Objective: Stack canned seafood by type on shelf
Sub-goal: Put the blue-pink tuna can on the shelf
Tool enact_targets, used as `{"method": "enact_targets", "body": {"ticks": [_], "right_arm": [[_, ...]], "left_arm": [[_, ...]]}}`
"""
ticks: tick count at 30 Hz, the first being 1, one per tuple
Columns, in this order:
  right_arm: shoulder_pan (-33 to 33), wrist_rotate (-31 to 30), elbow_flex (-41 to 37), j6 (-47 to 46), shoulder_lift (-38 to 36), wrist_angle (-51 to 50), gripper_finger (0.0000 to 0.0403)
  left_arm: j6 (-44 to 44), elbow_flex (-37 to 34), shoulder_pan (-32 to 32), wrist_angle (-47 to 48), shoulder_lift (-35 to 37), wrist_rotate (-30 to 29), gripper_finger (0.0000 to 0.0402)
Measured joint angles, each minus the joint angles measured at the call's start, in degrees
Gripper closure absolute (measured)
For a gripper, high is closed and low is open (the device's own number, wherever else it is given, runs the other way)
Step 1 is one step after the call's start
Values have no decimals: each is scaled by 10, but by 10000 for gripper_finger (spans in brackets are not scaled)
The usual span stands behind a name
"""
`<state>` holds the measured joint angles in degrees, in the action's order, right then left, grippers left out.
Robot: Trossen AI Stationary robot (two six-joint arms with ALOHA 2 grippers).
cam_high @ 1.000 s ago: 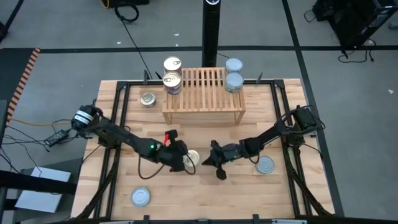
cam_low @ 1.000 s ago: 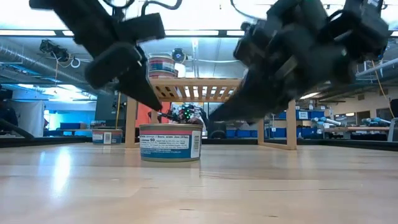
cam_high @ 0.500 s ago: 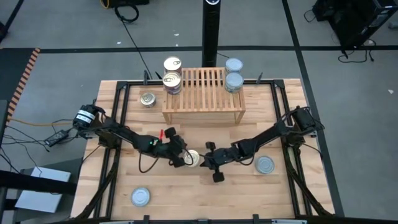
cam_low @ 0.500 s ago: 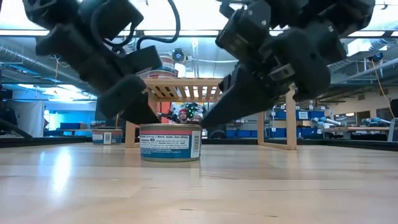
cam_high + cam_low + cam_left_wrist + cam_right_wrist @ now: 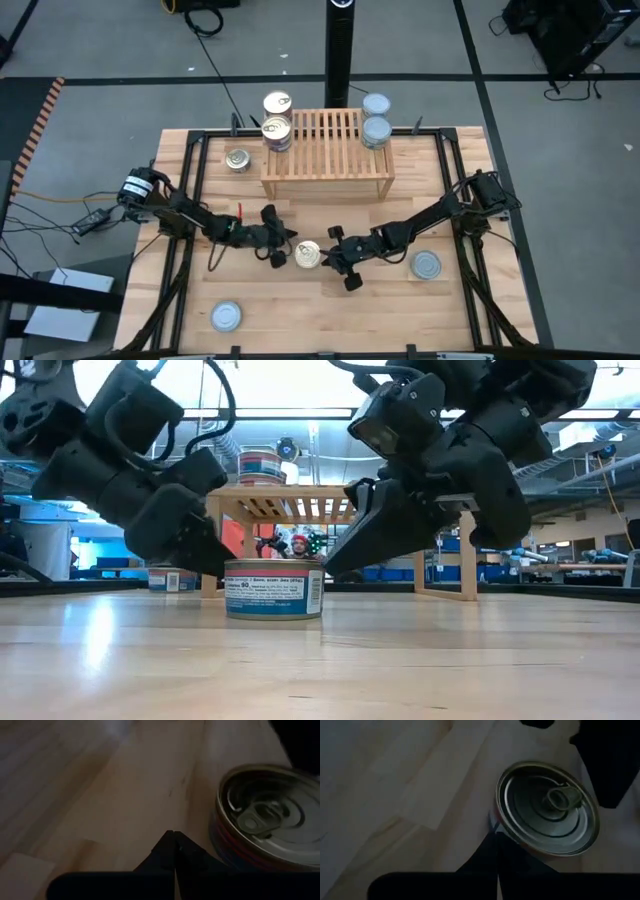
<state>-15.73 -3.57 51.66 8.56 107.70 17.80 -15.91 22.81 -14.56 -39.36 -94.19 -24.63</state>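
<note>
A gold-lidded pull-tab tin (image 5: 307,255) stands upright on the tabletop in front of the shelf (image 5: 327,170). My left gripper (image 5: 288,251) is shut, slanting down, its tip (image 5: 222,568) low beside the tin's left side. My right gripper (image 5: 326,258) is shut too, slanting down at the tin's right side (image 5: 330,565). Two gold-lidded tins (image 5: 276,130) are at the shelf's left end and two blue-silver ones (image 5: 375,129) at its right end. My left gripper has its shut tips (image 5: 174,836) just beside the tin's side wall (image 5: 216,837), with a strip of table showing between; I cannot tell whether they touch. My right gripper has its shut tips (image 5: 497,838) against the upper side wall of the tin, slanting down from the table's right; whether they truly touch I cannot tell. The tin stands flat on the table.
Loose tins stand on the table: a blue-silver one (image 5: 427,265) right of my right arm, another (image 5: 227,317) near the front left, a gold one (image 5: 237,159) left of the shelf. A black post (image 5: 338,50) rises behind the shelf. A person (image 5: 298,546) shows far behind.
My left gripper has sunk and drawn back toward the table's left, tipping more level, so the tin's lid now shows whole from above. My right gripper has rolled about its own line and crept a little toward the tin. The tin has stayed put.
</note>
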Motion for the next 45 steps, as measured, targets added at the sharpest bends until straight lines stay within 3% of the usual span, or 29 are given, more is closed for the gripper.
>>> {"method": "enact_targets", "body": {"ticks": [4,9,15,20,26,45], "right_arm": [[0,-7,44,-8,7,-45,398],[-2,-28,140,-10,22,-186,398],[-2,17,212,-15,64,-304,398],[-3,32,239,-16,102,-308,398],[-2,-51,245,-22,97,-318,398],[1,-153,246,-25,28,-333,398]], "left_arm": [[-10,-26,14,-50,0,20,401],[7,-23,20,-50,0,29,401],[18,-21,26,-59,-11,29,401],[20,-4,26,-61,-52,31,401],[35,33,19,-81,-106,39,401],[54,39,3,-75,-112,36,401]]}}
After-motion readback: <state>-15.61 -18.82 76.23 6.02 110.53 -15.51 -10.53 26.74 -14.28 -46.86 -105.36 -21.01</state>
